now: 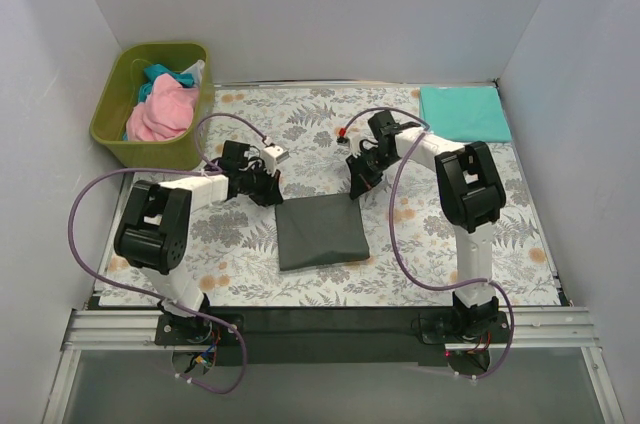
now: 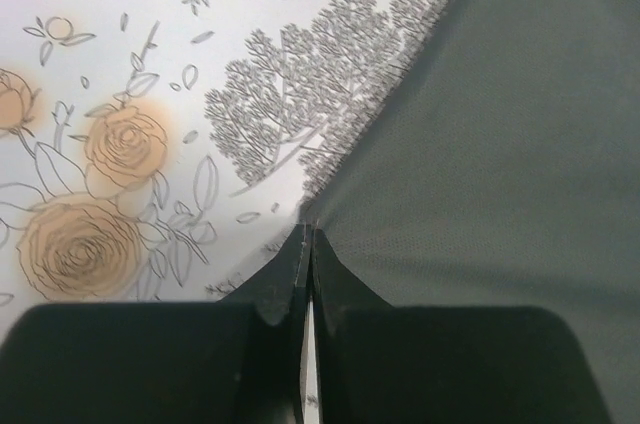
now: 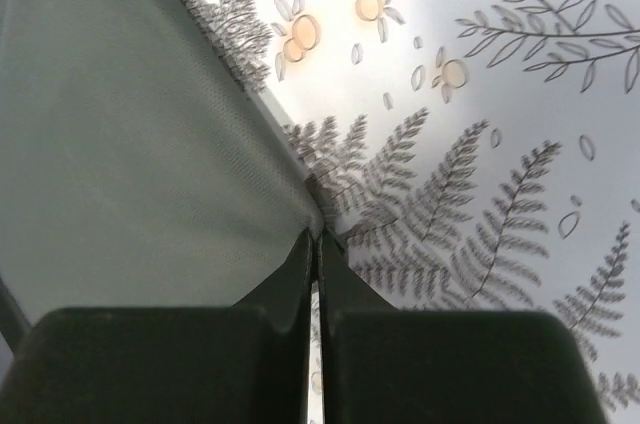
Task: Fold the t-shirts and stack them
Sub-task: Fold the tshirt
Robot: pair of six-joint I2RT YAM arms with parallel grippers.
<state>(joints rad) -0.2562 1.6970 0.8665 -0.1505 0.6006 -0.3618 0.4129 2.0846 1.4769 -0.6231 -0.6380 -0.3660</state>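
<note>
While an olive-green bin (image 1: 145,152) at far left holds a pink t-shirt (image 1: 160,114) and teal cloth (image 1: 150,87) bundled together, we see the left gripper (image 1: 268,194) clamped tight on the far-left corner of a folded charcoal t-shirt (image 1: 320,234), lying centre on the floral cloth (image 1: 500,234), its longer side running left to right, slightly askew; the right gripper (image 1: 358,187) pinches its far-right corner, and a folded teal-green t-shirt (image 1: 465,112) lies flat far right
</note>
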